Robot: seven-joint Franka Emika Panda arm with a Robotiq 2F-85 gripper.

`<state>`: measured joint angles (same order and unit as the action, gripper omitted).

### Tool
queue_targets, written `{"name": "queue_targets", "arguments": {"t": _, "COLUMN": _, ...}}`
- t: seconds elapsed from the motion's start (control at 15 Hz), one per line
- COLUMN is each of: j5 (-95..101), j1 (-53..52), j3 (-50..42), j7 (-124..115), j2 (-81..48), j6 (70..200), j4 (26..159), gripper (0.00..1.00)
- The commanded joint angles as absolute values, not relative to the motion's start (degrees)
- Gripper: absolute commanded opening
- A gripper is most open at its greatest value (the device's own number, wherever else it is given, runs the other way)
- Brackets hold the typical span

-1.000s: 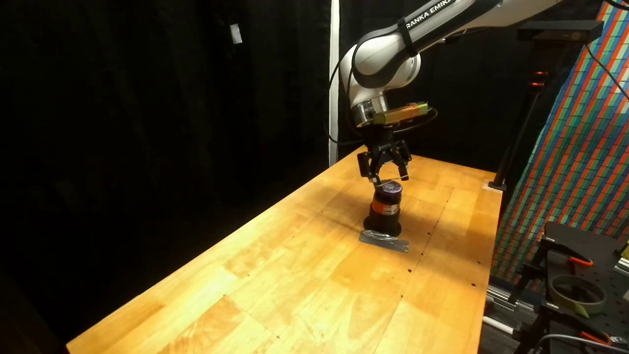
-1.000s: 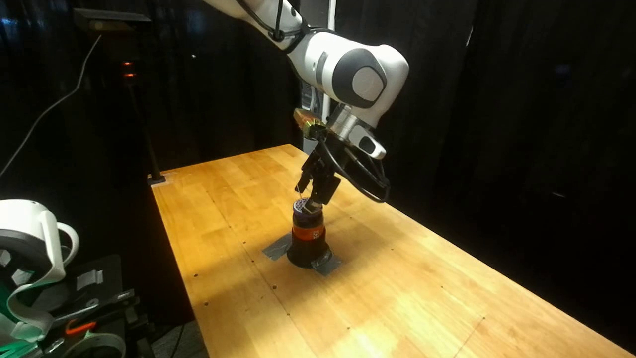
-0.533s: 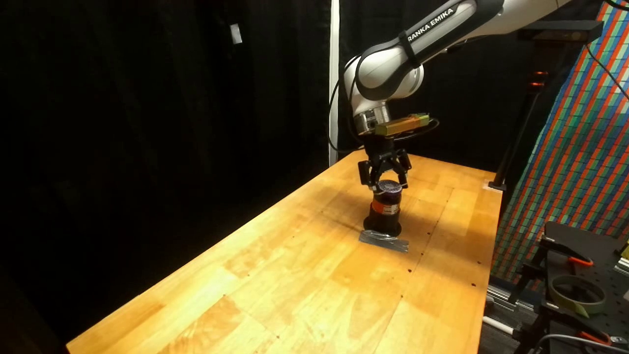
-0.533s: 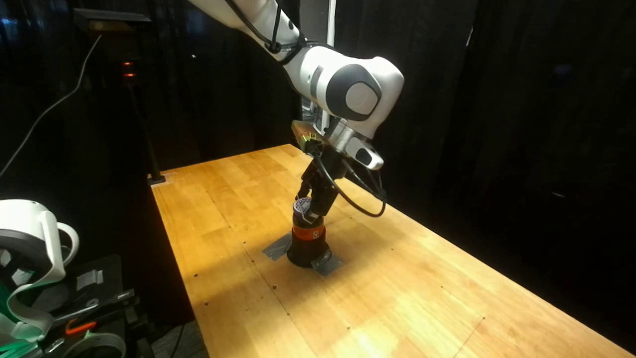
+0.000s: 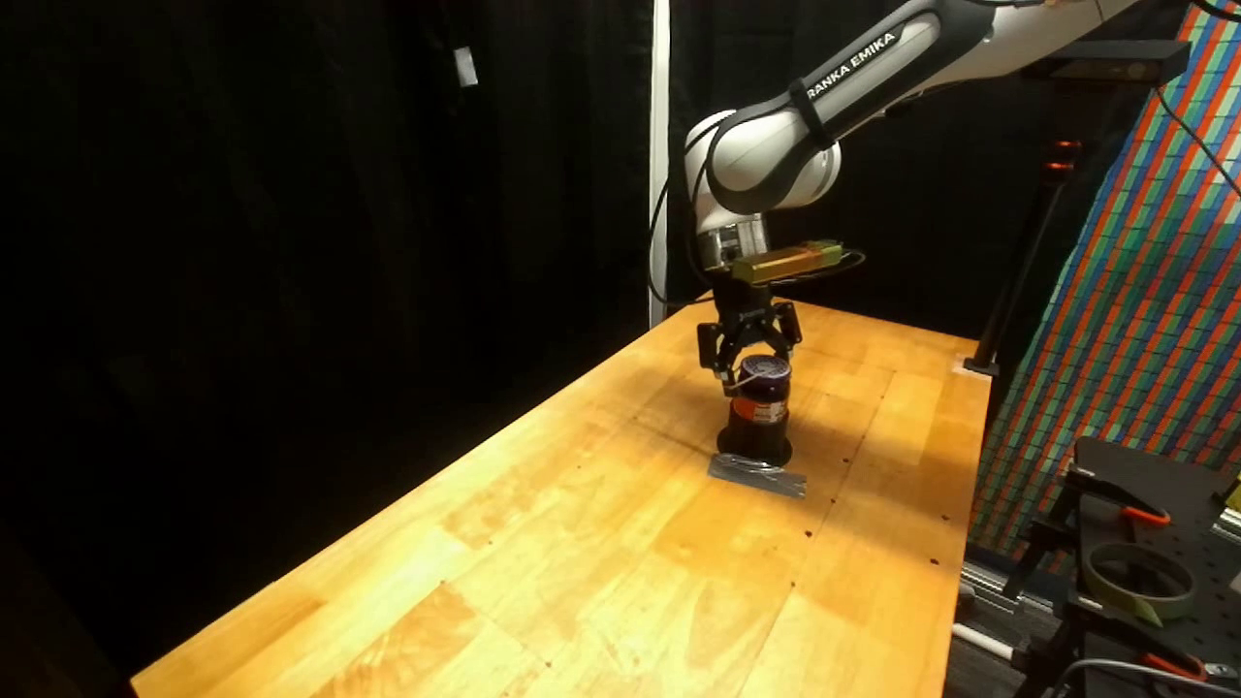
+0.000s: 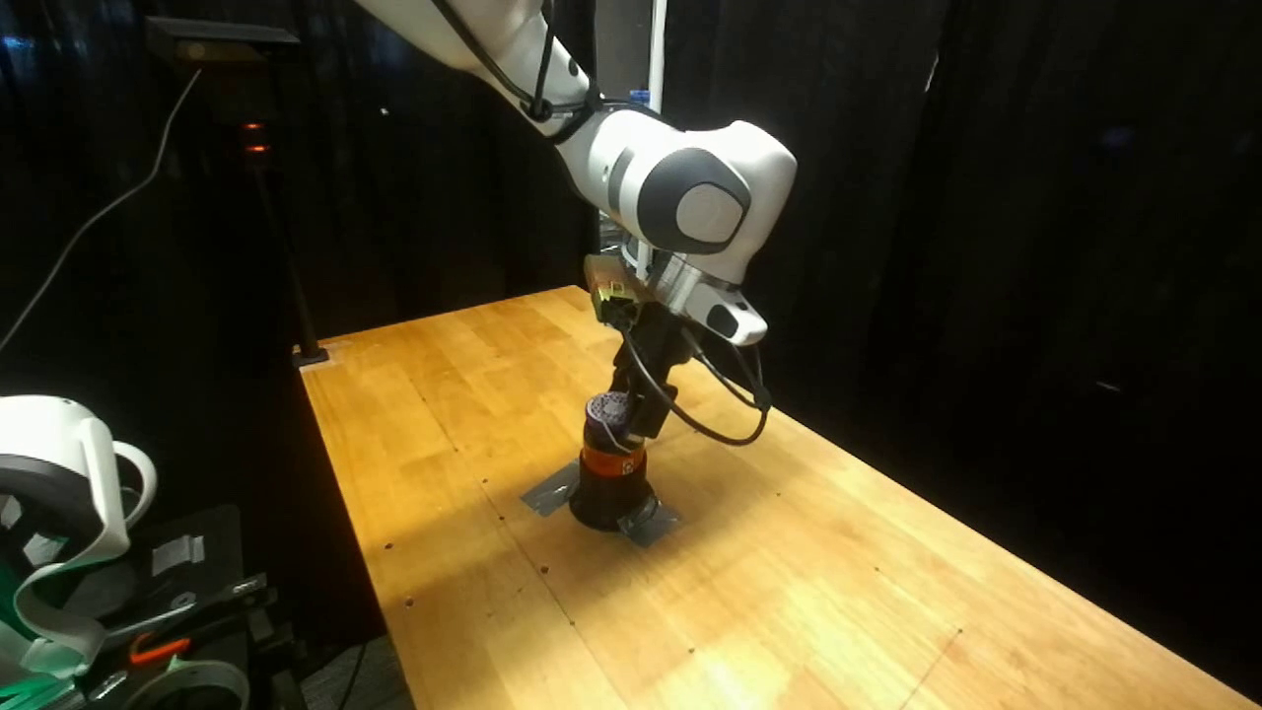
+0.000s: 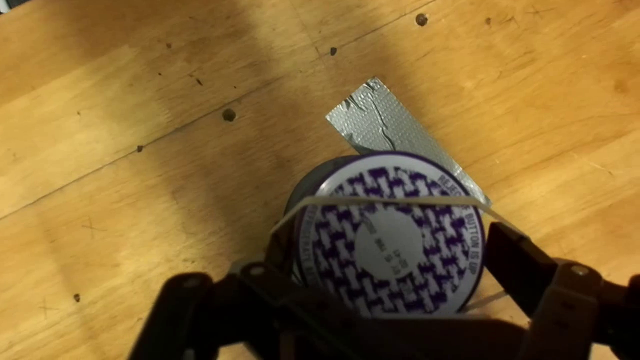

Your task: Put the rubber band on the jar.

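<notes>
The jar (image 5: 761, 412) stands upright in a dark flared base, with a purple-and-white lid and an orange label (image 6: 613, 461). Its lid (image 7: 389, 245) fills the middle of the wrist view. My gripper (image 7: 392, 242) is open, with one finger on each side of the lid. The pale rubber band (image 7: 397, 201) is stretched round both fingers. One strand crosses the lid's top and bends down at both edges to the fingertips. Another thin strand shows between the right-hand finger and the jar. The rest of the band is hidden by the gripper. In both exterior views, the fingers sit low beside the lid.
Grey tape strips (image 5: 756, 476) lie at the base's edge on the wooden table (image 5: 582, 582); another strip shows in the wrist view (image 7: 395, 125). A side stand with clamps and a tape roll (image 5: 1139, 580) is beyond the table edge. A post (image 6: 286, 256) stands at the table's far corner.
My gripper has come down from above the lid to its sides and shifted slightly back. The band, held above the lid before, now lies across it. The jar has not moved.
</notes>
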<state>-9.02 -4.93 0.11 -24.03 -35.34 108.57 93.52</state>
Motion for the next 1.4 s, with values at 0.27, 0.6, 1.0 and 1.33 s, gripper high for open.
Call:
{"name": "queue_targets", "arguments": {"t": 0.27, "j5": -10.4, "j1": -5.49, "j3": 0.26, "j7": -24.83, "j2": -31.03, "j6": 110.83, "j4": 98.39, "gripper": 1.0}}
{"name": "queue_targets", "arguments": {"t": 0.6, "j5": -10.54, "j1": -5.71, "j3": 0.53, "j7": -24.59, "j2": -24.82, "j6": 113.18, "j4": 106.4, "gripper": 1.0}}
{"name": "queue_targets", "arguments": {"t": 1.0, "j5": -9.83, "j1": -7.57, "j3": 0.86, "j7": -26.98, "j2": -20.62, "j6": 122.79, "j4": 116.14, "gripper": 1.0}}
{"name": "queue_targets", "arguments": {"t": 1.33, "j5": -7.97, "j1": -10.12, "j3": -0.04, "j7": -33.06, "j2": -17.84, "j6": 138.1, "j4": 123.73, "gripper": 0.56}}
